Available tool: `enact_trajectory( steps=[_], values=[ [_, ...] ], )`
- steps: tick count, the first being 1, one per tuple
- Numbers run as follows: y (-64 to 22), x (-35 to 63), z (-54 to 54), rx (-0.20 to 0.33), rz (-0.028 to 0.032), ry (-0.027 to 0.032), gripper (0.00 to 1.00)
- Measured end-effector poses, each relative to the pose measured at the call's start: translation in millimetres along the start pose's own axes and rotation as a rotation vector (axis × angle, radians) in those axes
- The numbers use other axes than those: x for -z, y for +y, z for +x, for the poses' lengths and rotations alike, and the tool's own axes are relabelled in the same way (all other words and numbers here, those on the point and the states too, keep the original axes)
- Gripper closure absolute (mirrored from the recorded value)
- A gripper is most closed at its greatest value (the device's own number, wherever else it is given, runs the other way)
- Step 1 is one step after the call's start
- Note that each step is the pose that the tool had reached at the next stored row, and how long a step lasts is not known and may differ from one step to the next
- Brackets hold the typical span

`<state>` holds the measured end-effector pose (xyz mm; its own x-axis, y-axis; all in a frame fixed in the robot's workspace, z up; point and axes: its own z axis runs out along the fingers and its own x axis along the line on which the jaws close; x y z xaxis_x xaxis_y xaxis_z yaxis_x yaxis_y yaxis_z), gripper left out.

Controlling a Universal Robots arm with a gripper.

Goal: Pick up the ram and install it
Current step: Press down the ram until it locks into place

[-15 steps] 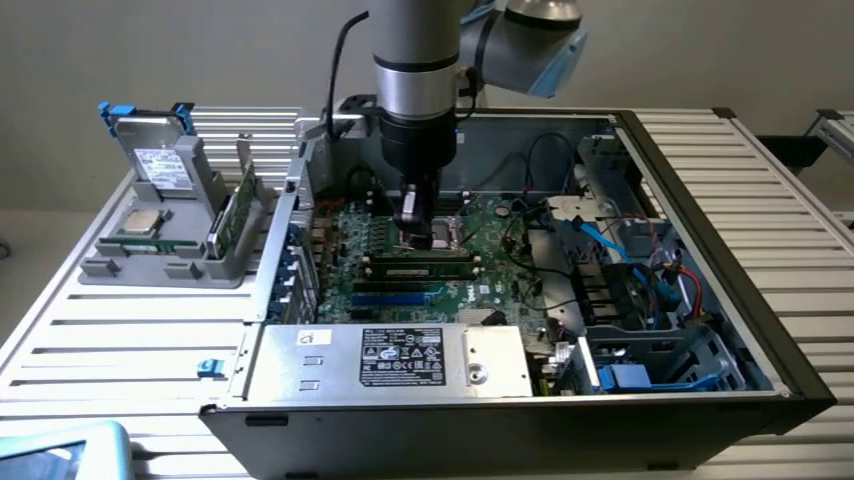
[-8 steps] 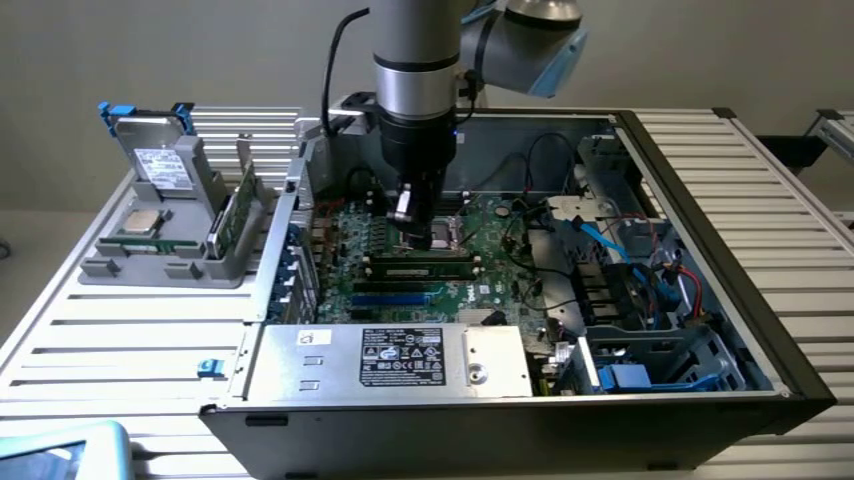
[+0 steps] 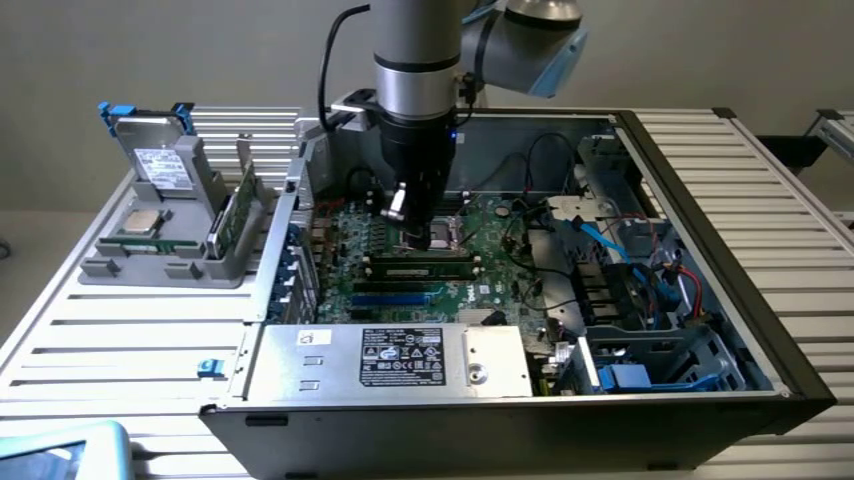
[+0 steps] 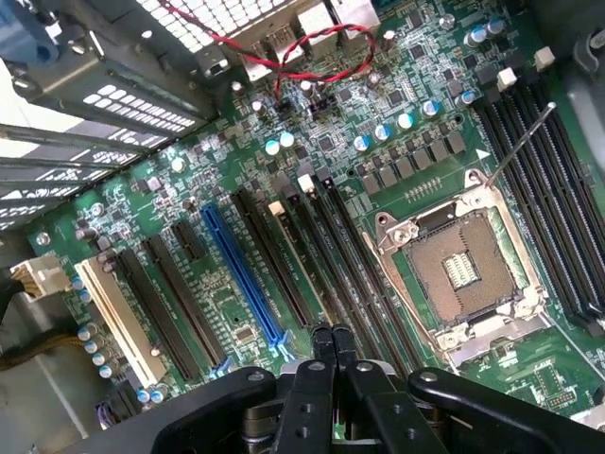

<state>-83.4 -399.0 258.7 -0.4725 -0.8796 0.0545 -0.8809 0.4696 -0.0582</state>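
Observation:
The ram [image 3: 424, 266], a long thin green stick with dark chips, lies along a memory slot on the motherboard [image 3: 400, 290] inside the open computer case. My gripper [image 3: 430, 232] hangs just above it, beside the CPU socket [image 3: 441, 238]. In the wrist view the gripper [image 4: 331, 339] has its two black fingers pressed together with nothing between them, directly over the long black slots [image 4: 354, 270] next to the bare CPU socket [image 4: 463, 265].
The power supply [image 3: 394, 360] sits at the case's near side, with drive cages and cables [image 3: 627, 290] on the exterior view's right. A grey fixture [image 3: 174, 230] outside the case holds a green card [image 3: 235, 215] and a processor [image 3: 140, 222]. A blue slot [image 4: 241, 274] and red-black wires [image 4: 312, 52] are nearby.

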Motion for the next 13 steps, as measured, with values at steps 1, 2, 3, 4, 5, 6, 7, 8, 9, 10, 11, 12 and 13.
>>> enact_trajectory(
  steps=[1, 2, 3, 4, 5, 6, 7, 8, 9, 10, 11, 12, 13],
  values=[
    [0.0, 0.0, 0.0, -0.014, -0.0018, -0.0011, 0.89],
    [0.0, -0.1, 0.0, -0.028, -0.0032, -0.0016, 0.89],
    [0.0, 0.0, 0.0, -0.041, -0.0046, -0.002, 0.89],
    [0.0, 0.0, 0.0, -0.055, -0.0059, -0.0021, 0.89],
    [0.0, -0.1, 0.0, -0.069, -0.0072, -0.0023, 0.89],
    [0.0, -0.1, 0.0, -0.083, -0.0083, -0.0023, 0.89],
    [0.0, -0.1, 0.0, -0.099, -0.0094, -0.0019, 0.89],
    [0.0, 0.0, 0.1, -0.114, -0.0103, -0.0011, 0.89],
    [0.0, 0.0, 0.1, -0.129, -0.0112, -0.0004, 0.89],
    [0.0, 0.0, 0.1, -0.145, -0.0121, 0.0002, 0.89],
    [0.0, -0.1, 0.0, -0.16, -0.013, 0.0008, 0.89],
    [0.0, -0.1, 0.0, -0.175, -0.0139, 0.0015, 0.89],
    [0.0, -0.1, 0.1, -0.192, -0.0149, 0.0022, 0.89]
  ],
)
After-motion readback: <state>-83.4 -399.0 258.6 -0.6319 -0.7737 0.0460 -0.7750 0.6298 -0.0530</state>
